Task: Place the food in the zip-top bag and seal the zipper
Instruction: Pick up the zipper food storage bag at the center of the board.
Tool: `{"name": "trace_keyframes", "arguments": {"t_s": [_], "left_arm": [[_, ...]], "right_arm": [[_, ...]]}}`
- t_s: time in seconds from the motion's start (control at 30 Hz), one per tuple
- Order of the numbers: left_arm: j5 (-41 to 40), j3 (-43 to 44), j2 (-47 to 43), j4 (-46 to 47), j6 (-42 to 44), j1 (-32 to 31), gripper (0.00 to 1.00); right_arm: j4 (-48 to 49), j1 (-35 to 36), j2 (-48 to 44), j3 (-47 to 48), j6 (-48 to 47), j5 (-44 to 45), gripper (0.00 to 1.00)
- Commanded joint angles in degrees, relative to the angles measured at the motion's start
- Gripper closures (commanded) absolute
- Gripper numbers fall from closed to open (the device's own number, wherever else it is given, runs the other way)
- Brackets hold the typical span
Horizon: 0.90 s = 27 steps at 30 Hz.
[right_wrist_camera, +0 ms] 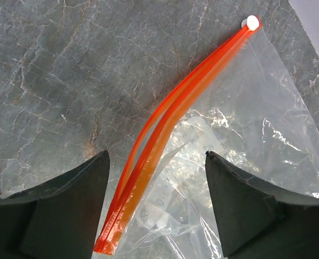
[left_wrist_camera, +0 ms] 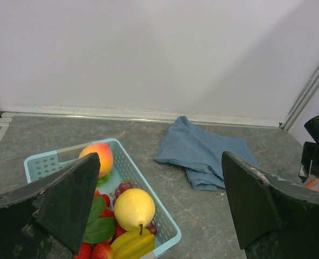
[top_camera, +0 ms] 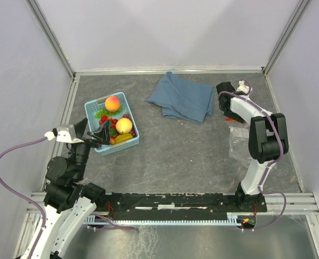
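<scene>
The food lies in a light blue basket (top_camera: pixel 131 115): an orange peach (top_camera: pixel 112 103), a yellow pear (top_camera: pixel 124 125), a star fruit, strawberries, grapes and leaves. The left wrist view shows the orange peach (left_wrist_camera: pixel 97 156), yellow pear (left_wrist_camera: pixel 133 209), star fruit, grapes (left_wrist_camera: pixel 123 188) and a leaf (left_wrist_camera: pixel 97 227). My left gripper (top_camera: pixel 98 134) is open and empty over the basket's near end. The clear zip-top bag (top_camera: pixel 238 143) lies flat at the right. My right gripper (right_wrist_camera: pixel 155 156) is open just above it, straddling the red-orange zipper (right_wrist_camera: pixel 175 102), whose white slider (right_wrist_camera: pixel 251 22) sits at the far end.
A folded blue cloth (top_camera: pixel 182 97) lies at the back middle, between basket and bag; it also shows in the left wrist view (left_wrist_camera: pixel 205 154). Grey walls and metal rails (top_camera: pixel 72 94) bound the table on the left, back and right.
</scene>
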Motion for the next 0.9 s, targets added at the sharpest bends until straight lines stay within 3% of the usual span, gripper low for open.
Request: {"name": "trace_keyframes", "arguments": {"t_s": [0.0,0.4,0.5,0.6,0.87], "left_arm": [[0.85,0.73,0.06,1.24,0.96,-0.2,0.0],[1.39,0.91,0.52,1.11,0.61,-0.34,0.0],[1.82,1.03,0.91,0.99,0.3,-0.35,0.0],[2.37,1.53,1.64,0.78,-0.19,-0.36,0.01],[2.63,5.99,8.16,-4.74,-3.36,-0.36,0.0]], "right_arm": [[-0.73,0.38,0.12,1.83,1.0,3.75,0.24],[-0.01,1.9,-3.04,-1.2,-2.73,3.29,0.79],[0.01,3.0,-4.76,-1.94,-4.36,3.49,0.88],[-0.24,4.65,-6.74,-2.26,-6.78,3.4,0.95],[1.06,10.09,-15.38,-6.33,-12.17,1.19,0.98]]}}
